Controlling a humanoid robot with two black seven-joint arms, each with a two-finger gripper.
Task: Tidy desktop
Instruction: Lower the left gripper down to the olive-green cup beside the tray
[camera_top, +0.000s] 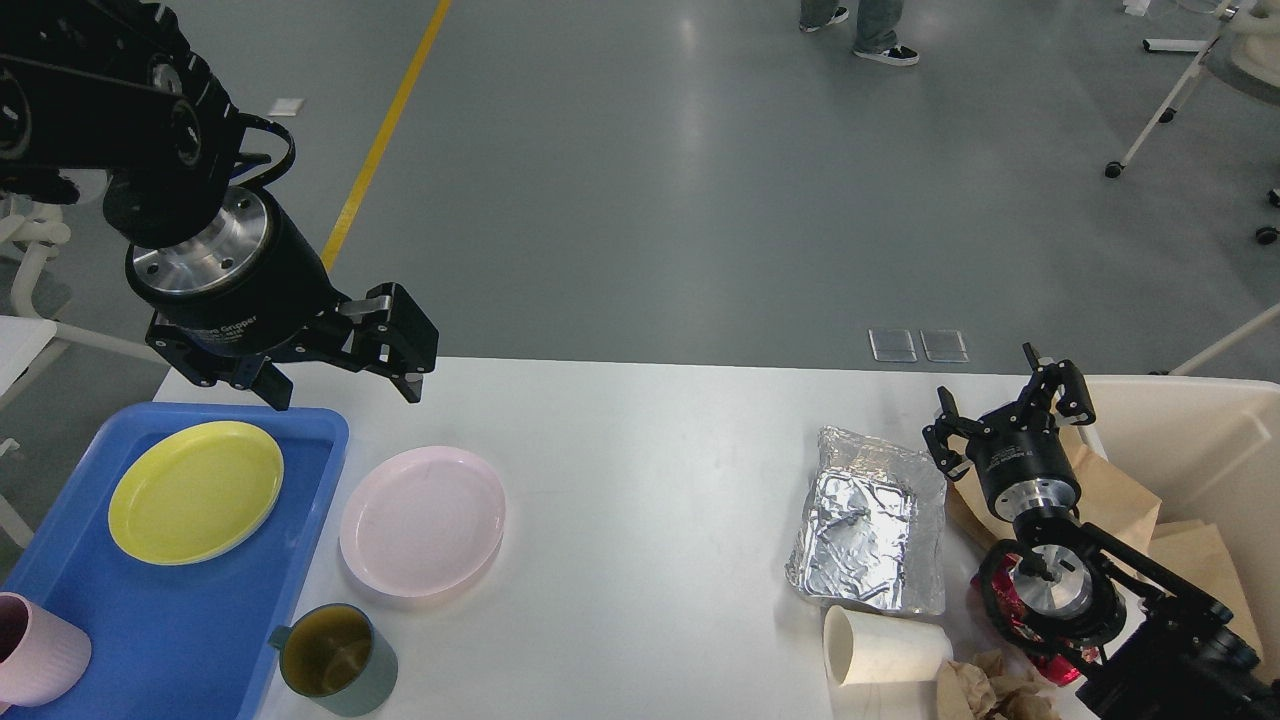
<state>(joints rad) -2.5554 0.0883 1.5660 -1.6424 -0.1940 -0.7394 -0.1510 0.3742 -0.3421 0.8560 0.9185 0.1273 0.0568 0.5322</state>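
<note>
Left end effector (345, 385) hangs apart, empty, right end effector (1005, 420) too — yellow plate (195, 490) sits in tray (180, 640); pink plate (422, 520), mug (335, 660), foil (868, 525) wait on the surface (640, 450).

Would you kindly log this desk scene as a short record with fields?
surface: white desktop
left side: blue tray holding yellow plate and pink cup
beside tray: pink plate, green mug
right side: foil container, paper cup, crumpled brown paper
bin: cream bin, brown paper bags inside
left claw: open, above tray's far edge
right claw: open, empty
</note>
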